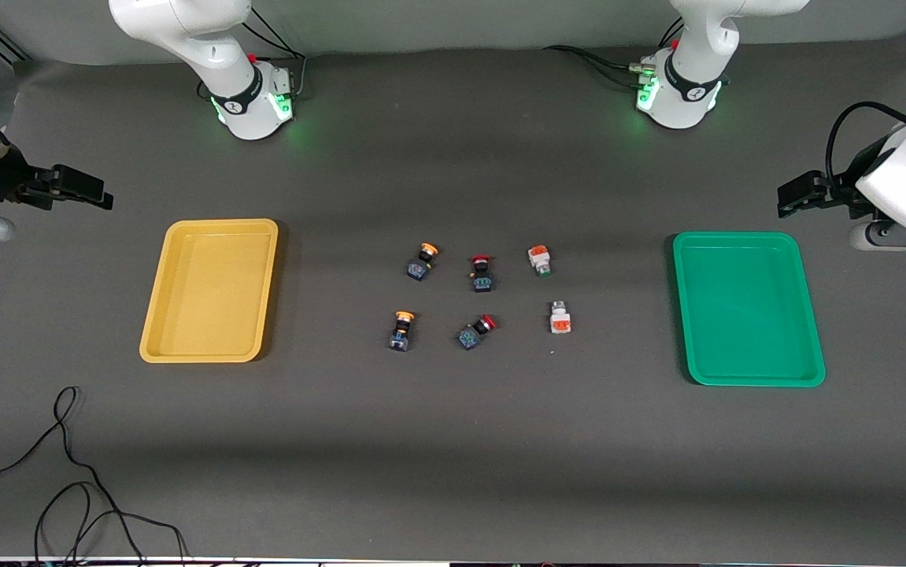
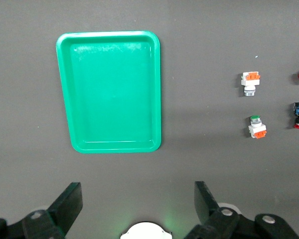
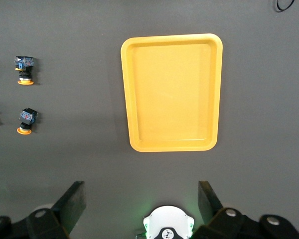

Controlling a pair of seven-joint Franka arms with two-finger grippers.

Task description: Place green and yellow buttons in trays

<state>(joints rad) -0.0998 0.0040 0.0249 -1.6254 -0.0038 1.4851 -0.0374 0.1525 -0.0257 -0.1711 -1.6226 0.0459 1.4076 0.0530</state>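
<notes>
While both trays, yellow tray [image 1: 209, 290] and green tray [image 1: 747, 307], lie empty, all three green and yellow buttons [image 1: 423, 261] sit between them on the bench, and left gripper [image 2: 137, 204] and right gripper [image 3: 142, 201] wait with fingers wide, holding nothing.

The front camera sits high across the desk [image 1: 453, 457] from me and faces my two bases, taking in the whole surface from one end to the other. My left wrist camera looks straight down from well above, framing the green tray [image 2: 109, 92] with my left end effector [image 2: 138, 201] at the picture's edge. My right wrist camera does the same over the yellow tray [image 3: 172, 92], my right end effector [image 3: 141, 201] at its edge. Each wrist view shares its tray and the nearest buttons with the front view.
</notes>
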